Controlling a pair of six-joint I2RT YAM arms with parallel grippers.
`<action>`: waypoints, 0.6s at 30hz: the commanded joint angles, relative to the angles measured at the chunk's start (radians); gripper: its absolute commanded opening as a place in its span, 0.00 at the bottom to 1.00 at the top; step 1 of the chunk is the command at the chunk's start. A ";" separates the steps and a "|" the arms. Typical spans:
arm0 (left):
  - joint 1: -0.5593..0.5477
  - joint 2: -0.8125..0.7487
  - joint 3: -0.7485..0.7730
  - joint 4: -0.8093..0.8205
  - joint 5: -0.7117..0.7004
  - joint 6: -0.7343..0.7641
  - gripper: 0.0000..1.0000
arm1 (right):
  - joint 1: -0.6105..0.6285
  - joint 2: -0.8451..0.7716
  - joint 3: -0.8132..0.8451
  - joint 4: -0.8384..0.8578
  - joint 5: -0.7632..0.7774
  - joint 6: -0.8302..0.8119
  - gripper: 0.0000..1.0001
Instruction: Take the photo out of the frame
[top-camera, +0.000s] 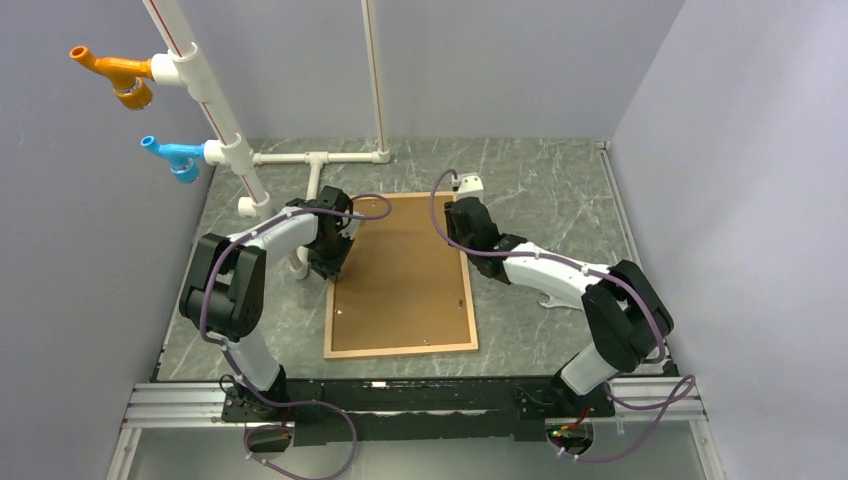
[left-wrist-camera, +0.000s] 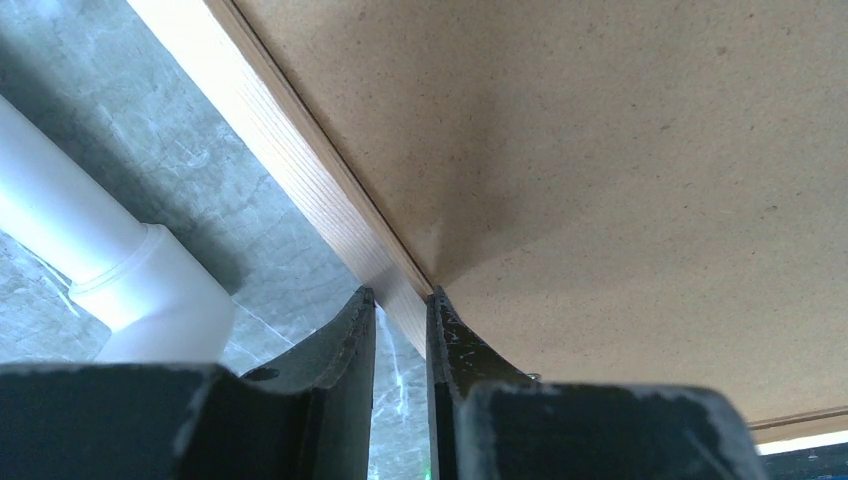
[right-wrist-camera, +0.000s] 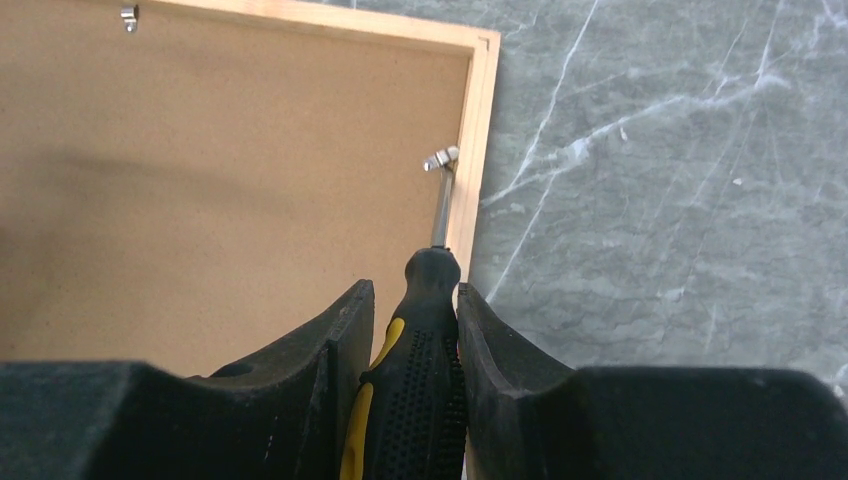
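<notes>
White-and-black arms (top-camera: 275, 232), purple cables (top-camera: 437, 215), black pincers (left-wrist-camera: 400, 296)

The frame (left-wrist-camera: 310, 170) is pale bare wood, matt, with fine straight grain. The photo (left-wrist-camera: 620, 150) shows a brown fibreboard back, matt and faintly speckled. The table (right-wrist-camera: 680, 150) looks like grey veined stone with a dull sheen. The pipe (left-wrist-camera: 110, 260) is smooth white plastic. The screwdriver (right-wrist-camera: 420, 340) has a studded black rubbery handle, a yellow inlay and a bright metal shaft.

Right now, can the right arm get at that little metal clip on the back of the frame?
Probably yes: the screwdriver held in the right tool has its tip at the metal clip on the edge of the frame, nothing between.
</notes>
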 joint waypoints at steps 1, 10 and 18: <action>-0.012 0.030 0.004 0.017 0.073 0.040 0.19 | 0.003 -0.009 -0.074 0.182 -0.147 0.068 0.00; -0.019 0.031 -0.018 0.037 0.037 0.065 0.14 | -0.023 0.058 -0.091 0.240 -0.162 0.119 0.00; -0.045 0.035 -0.038 0.057 -0.009 0.083 0.08 | -0.075 0.083 -0.119 0.277 -0.265 0.212 0.00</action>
